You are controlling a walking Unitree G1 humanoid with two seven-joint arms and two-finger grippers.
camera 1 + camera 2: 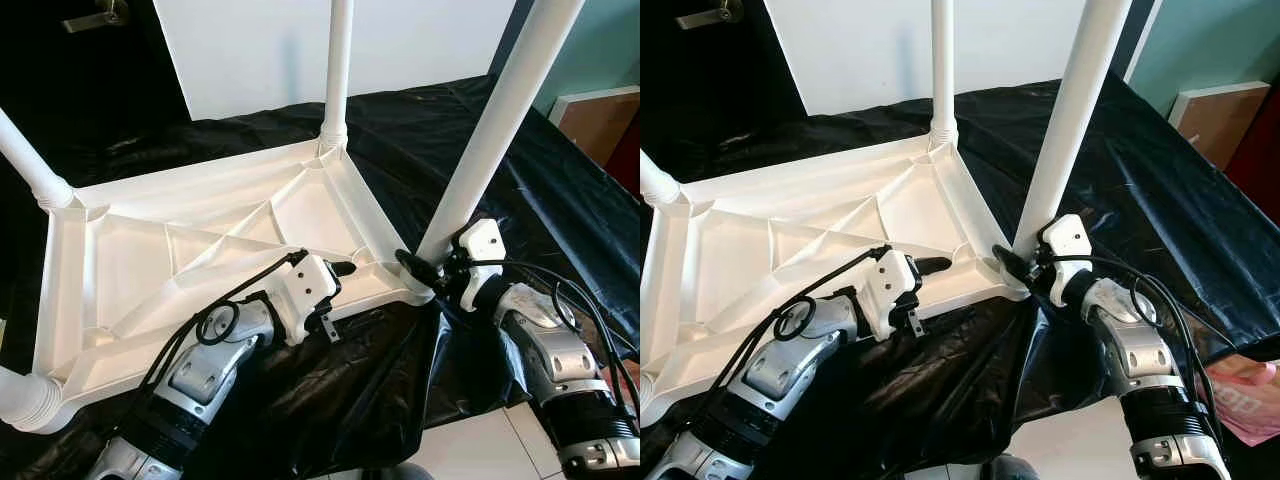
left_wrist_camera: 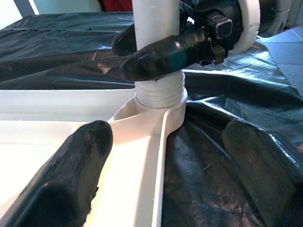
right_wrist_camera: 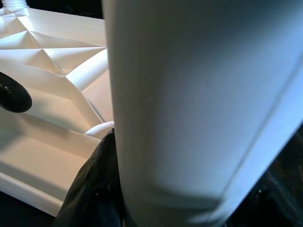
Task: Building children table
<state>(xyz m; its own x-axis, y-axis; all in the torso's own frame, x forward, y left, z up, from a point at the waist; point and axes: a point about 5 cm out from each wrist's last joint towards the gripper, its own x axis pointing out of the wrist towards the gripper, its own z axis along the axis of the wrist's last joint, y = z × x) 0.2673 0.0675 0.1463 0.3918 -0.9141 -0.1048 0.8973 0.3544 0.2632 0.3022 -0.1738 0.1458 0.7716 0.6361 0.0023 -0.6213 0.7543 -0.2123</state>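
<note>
At the tabletop (image 1: 200, 240) corner, right gripper (image 1: 418, 268) pinches the leg (image 1: 490, 130); left gripper (image 1: 345, 268) spread beside.

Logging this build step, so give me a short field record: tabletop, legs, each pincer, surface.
tabletop: white, upside down, ribs up
legs: four white legs stand in the corners; near right leg upright too
right pincer: shut on near right leg at its base
left pincer: open, over the tabletop's near edge, pointing at that leg
surface: black sheet
</note>
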